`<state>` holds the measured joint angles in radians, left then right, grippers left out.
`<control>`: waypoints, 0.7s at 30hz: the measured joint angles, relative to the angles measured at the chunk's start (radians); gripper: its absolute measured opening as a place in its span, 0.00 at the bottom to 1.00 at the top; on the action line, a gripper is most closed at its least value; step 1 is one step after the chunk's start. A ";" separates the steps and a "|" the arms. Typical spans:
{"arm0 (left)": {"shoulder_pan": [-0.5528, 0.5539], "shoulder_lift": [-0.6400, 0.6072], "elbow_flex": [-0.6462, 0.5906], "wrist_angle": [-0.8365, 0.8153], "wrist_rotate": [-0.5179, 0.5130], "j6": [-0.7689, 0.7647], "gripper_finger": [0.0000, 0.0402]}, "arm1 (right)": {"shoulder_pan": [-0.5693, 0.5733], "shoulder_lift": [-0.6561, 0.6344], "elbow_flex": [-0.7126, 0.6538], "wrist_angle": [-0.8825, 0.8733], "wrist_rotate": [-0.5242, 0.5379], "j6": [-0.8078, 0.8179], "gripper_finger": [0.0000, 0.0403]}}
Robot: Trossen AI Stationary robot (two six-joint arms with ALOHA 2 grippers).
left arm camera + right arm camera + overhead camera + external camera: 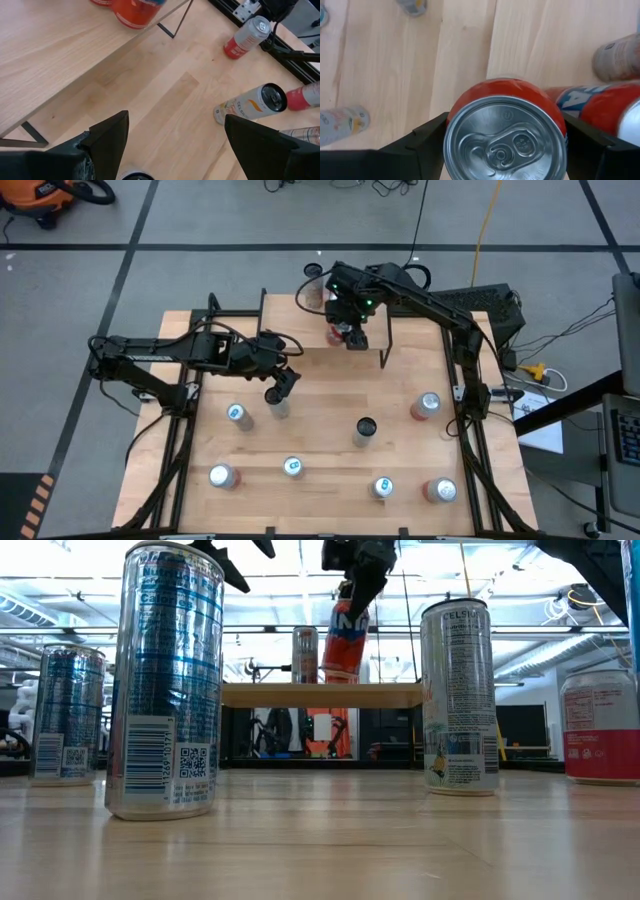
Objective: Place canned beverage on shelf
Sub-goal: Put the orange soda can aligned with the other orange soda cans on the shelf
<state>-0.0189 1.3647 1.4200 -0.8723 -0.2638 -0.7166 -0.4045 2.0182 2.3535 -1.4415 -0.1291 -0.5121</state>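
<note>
up at the far edge, the right gripper (352,585) clenches an orange can (342,642) tilted on the shelf (320,695), while the left gripper (281,387) hangs spread over the table (330,400).

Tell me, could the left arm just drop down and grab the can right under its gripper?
Probably yes. The left gripper hangs open above a can standing on the table, with nothing between them. The right gripper is busy at the shelf, holding an orange can.

Orange can (506,135), centre of the right wrist frame: glossy printed metal body, brushed silver lid with pull tab. Shelf (320,695), mid-frame in the low view: pale, matt wooden board on thin black metal legs. Tabletop (330,395): light wood, smooth, visible grain. Blue-and-silver can (165,680), left foreground: shiny, reflective metal.
</note>
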 joint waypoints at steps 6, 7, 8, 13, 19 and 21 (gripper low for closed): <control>0.000 0.000 0.000 0.000 0.000 0.000 0.82 | -0.001 0.012 0.000 0.001 0.002 0.002 0.70; 0.000 0.000 0.000 0.000 0.000 0.000 0.82 | -0.001 0.012 0.000 0.001 0.002 0.002 0.71; 0.000 0.000 0.000 0.000 0.000 0.000 0.82 | -0.001 0.011 0.000 0.000 0.002 0.002 0.71; 0.000 0.000 0.000 0.000 0.001 0.005 0.82 | -0.001 0.011 0.000 -0.001 0.027 0.009 0.74; 0.000 0.000 0.000 0.000 0.008 0.025 0.82 | -0.002 0.011 0.000 0.000 0.029 0.024 0.76; 0.000 0.000 0.000 0.000 0.008 0.025 0.82 | -0.002 0.011 0.000 0.000 0.029 0.029 0.76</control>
<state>-0.0189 1.3648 1.4200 -0.8722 -0.2555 -0.6919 -0.4068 2.0289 2.3535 -1.4414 -0.0998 -0.4831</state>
